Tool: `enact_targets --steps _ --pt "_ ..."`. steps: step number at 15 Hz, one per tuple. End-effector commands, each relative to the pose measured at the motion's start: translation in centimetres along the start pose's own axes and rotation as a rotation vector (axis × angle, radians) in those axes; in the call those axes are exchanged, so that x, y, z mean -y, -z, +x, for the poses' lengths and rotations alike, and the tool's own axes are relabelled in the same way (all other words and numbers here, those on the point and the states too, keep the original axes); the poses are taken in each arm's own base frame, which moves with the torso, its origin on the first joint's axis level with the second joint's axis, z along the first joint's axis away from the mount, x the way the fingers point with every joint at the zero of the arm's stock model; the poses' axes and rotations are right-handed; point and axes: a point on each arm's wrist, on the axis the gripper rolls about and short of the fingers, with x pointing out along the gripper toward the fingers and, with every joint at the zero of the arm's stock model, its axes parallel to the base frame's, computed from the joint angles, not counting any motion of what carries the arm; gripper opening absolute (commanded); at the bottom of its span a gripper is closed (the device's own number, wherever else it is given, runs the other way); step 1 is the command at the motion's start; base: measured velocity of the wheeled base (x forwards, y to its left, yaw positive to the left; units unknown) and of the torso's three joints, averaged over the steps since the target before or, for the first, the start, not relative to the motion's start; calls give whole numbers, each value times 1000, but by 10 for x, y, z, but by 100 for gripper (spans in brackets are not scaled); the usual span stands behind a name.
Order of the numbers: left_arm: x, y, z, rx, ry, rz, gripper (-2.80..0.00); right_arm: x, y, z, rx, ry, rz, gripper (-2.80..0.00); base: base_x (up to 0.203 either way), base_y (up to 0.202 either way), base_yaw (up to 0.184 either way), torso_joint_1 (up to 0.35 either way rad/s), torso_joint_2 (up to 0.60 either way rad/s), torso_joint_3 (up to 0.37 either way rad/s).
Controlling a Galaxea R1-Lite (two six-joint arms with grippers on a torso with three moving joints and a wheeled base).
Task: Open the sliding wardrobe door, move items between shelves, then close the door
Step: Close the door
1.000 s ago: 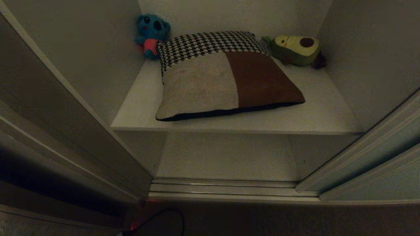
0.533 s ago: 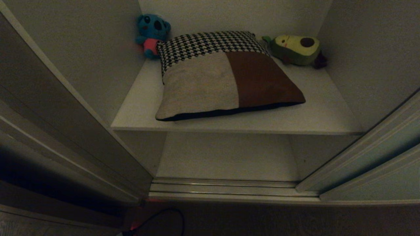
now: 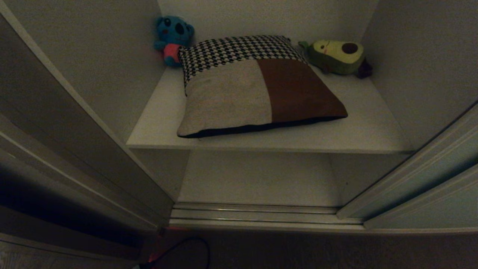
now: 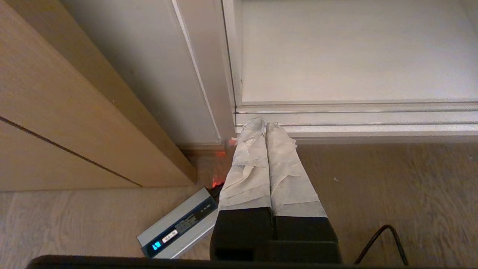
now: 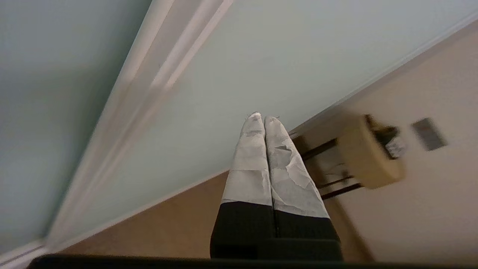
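The wardrobe stands open in the head view. A cream cushion with a brown band (image 3: 231,97) lies flat on the upper shelf (image 3: 366,130). Houndstooth fabric (image 3: 235,50) shows along its far edge and a black edge under its front. The lower shelf (image 3: 257,179) is bare. The sliding wardrobe door (image 3: 440,175) is slid aside at the right. My right gripper (image 5: 263,116) is shut and empty, pointing at the pale grey-green door panel (image 5: 261,56). My left gripper (image 4: 264,121) is shut and empty, low over the wooden floor by the track. Neither gripper shows in the head view.
A blue plush toy (image 3: 172,37) and an avocado plush (image 3: 338,56) sit in the upper shelf's back corners. The ribbed metal floor track (image 4: 354,119) runs along the wardrobe front. A grey power brick (image 4: 179,228) with cable lies on the floor beside brown wood panelling (image 4: 56,112).
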Motion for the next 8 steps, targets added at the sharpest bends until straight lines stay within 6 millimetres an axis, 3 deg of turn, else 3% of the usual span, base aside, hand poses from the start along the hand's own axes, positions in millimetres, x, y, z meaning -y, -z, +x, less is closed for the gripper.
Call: enact_targets --steps 1,4,8 --pt "0 0 0 0 1 0 -280 4 4 13 -21 -44 29 -280 0 0 0 0 0 0" --pt "0 0 0 0 1 0 -280 8 10 35 -40 -170 128 -280 0 0 0 0 0 0" --pt "0 0 0 0 1 0 -280 12 13 49 -56 -273 233 -280 0 0 0 0 0 0"
